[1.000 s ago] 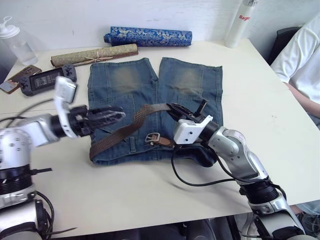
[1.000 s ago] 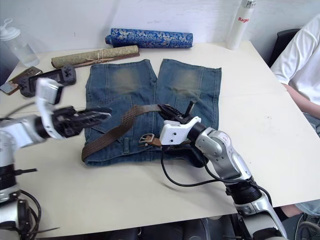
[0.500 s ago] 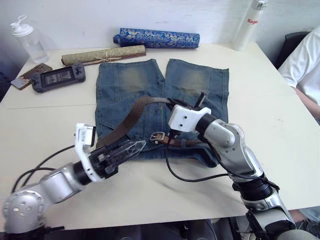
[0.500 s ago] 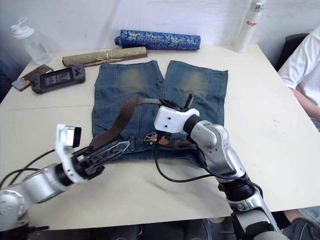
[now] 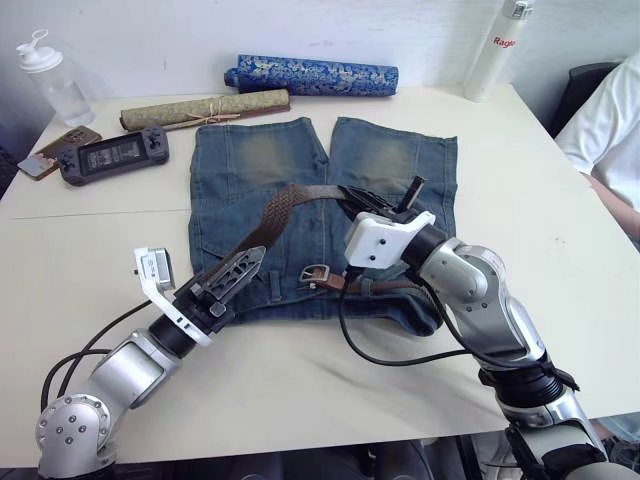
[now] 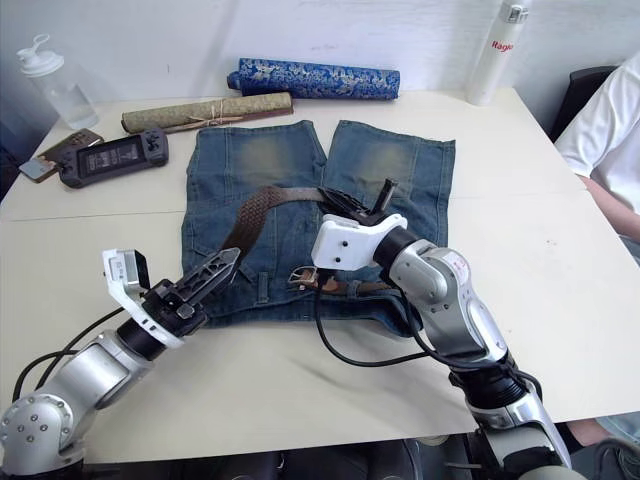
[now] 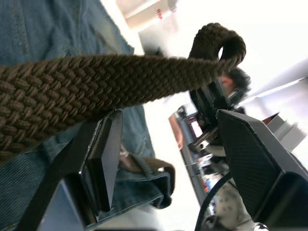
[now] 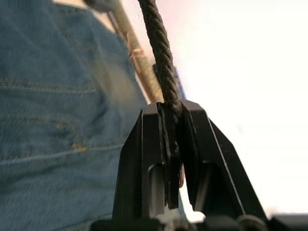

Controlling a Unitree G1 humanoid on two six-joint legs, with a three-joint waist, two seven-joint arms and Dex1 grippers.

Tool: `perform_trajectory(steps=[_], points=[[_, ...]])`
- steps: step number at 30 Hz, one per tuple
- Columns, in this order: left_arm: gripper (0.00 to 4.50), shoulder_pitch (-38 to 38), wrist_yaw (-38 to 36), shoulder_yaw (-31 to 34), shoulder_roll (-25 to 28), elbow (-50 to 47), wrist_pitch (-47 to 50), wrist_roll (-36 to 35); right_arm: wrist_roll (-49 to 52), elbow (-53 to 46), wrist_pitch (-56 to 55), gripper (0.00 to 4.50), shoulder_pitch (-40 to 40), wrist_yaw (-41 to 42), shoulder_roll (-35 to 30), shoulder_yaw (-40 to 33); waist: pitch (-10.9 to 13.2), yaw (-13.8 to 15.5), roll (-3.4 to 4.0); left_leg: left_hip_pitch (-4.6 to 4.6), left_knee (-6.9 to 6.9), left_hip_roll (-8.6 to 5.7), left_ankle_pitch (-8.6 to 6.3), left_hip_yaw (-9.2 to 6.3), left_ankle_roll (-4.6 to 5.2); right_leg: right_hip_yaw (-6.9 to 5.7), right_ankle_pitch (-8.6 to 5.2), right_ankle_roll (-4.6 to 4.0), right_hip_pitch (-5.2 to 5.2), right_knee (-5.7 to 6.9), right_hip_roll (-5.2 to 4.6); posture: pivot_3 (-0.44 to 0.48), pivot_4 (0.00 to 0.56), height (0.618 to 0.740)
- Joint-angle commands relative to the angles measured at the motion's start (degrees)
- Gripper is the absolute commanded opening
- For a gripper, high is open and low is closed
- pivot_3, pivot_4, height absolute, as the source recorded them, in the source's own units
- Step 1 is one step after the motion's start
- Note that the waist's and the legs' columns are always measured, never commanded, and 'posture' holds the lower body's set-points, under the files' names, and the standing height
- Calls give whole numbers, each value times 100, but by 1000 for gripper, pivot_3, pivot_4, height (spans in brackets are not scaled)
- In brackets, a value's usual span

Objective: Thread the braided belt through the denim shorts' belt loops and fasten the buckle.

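Observation:
The denim shorts lie flat on the table, waistband toward me. The braided belt runs from the waistband's left part up over the shorts in an arch. My right gripper is shut on the strap and holds it a little above the denim. The buckle lies on the waistband, with the tan leather end trailing right under my right arm. My left gripper is open at the belt's lower left stretch, and the strap crosses just above its fingers. I can make out the belt loops.
At the table's back lie a blue patterned roll and a tan rolled mat. A handheld console, a phone and a plastic bottle are at the back left. A white bottle stands back right, beside a person in white.
My left gripper swung down from the left and has come forward onto the belt's lower left stretch. My right gripper has raised the strap slightly while staying shut on it.

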Motion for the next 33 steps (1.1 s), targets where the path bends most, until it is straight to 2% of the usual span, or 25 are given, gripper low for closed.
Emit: perform_trajectory(steps=[1, 4, 8, 16, 20, 27, 33], points=[[3444, -133, 14, -101, 103, -385, -162, -498, -210, 12, -928, 0, -30, -695, -10, -62, 0, -8, 0, 0, 1, 0, 0, 0, 0, 0, 0, 0, 0, 0, 0, 0, 150, 645], [3444, -111, 110, -161, 299, -412, -174, -705, -215, 293, -1414, 0, -67, -963, 1, -50, 0, -16, -1, 1, 1, 0, 0, 0, 0, 2, 0, 0, 0, 3, 1, 0, 150, 645], [3444, -294, 206, -163, 484, -414, -292, -851, 252, 559, -1387, 0, -62, -819, 146, -141, 0, -19, -1, 1, 2, 0, 0, -1, 1, 1, -1, -2, 0, 5, 1, 0, 150, 645], [3444, -539, 715, -306, -102, -381, -648, -852, 349, 624, -1453, 0, -149, -791, 164, -206, 0, -9, 0, -8, 33, 0, -16, 0, 27, 5, -3, -3, 0, 11, 2, 0, 150, 645], [3444, -573, 1352, -428, -584, -369, -793, -852, 227, 617, -1514, 0, -185, -844, 141, -195, 0, -4, 0, -11, 44, 0, -18, 0, 29, 7, -3, -3, 0, 12, 3, 0, 150, 645], [3444, -804, 2883, -192, -2099, -668, -1584, -852, 124, 665, -1563, 0, -190, -823, 80, -164, 0, 15, 0, -19, 70, 0, -37, 3, 61, 10, -8, 5, 0, 18, 3, 0, 150, 645], [3444, -784, 3626, -203, -2845, -1170, -2065, -852, 86, 705, -1630, 0, -141, -840, 17, -179, 0, 37, -3, -26, 78, 0, -38, 5, 60, 12, -7, 5, 0, 14, 3, 0, 150, 645]])
